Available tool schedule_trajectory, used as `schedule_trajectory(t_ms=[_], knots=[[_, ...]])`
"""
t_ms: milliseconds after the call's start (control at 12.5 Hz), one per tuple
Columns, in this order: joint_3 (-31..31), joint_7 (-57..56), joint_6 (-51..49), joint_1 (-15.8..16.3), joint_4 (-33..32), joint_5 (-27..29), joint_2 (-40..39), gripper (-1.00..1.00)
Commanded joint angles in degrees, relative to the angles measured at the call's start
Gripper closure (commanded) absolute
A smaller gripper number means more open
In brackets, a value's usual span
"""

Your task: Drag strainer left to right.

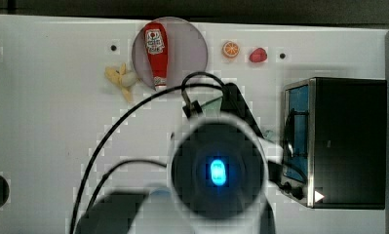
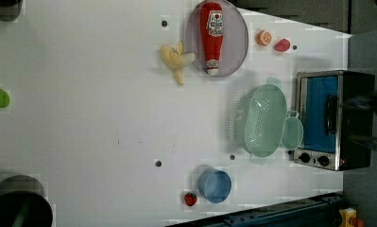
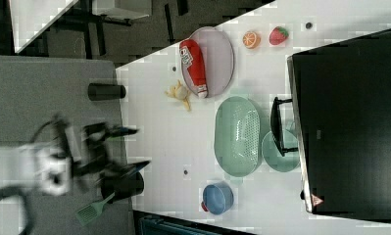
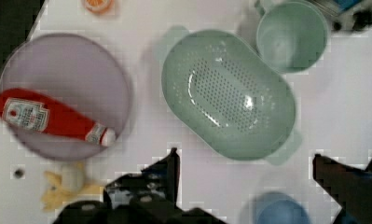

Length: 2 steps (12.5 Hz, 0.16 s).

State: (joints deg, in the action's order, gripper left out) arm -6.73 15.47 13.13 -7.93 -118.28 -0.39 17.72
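Claw [image 4: 244, 163] hangs with jaws spread wide, gripping nothing, clear above the table.

Pale green oblong plastic strainer [image 4: 228, 93] with dotted holes lies under and just ahead of the claw, touching nothing but the white table [image 2: 106, 118]; smooth round mint-green cup [image 4: 292, 36] sits just beside one of its long sides.

Judgement: light, stiff, thin-walled, likely to slide easily and skate if pushed off-centre. Best hold: the rim of a long side, or an end tab.

Count: one strainer, one cup, one small blue bowl [image 4: 279, 210].
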Motion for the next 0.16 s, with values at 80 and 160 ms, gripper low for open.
schedule_trajectory(t_ms=[80,160], knots=[[1.2,-12.1,-6.73,-1.71,1.55,2.24,-0.72,-1.0],[1.15,-12.87,-8.94,-1.71,2.28,2.23,0.06,-1.0]])
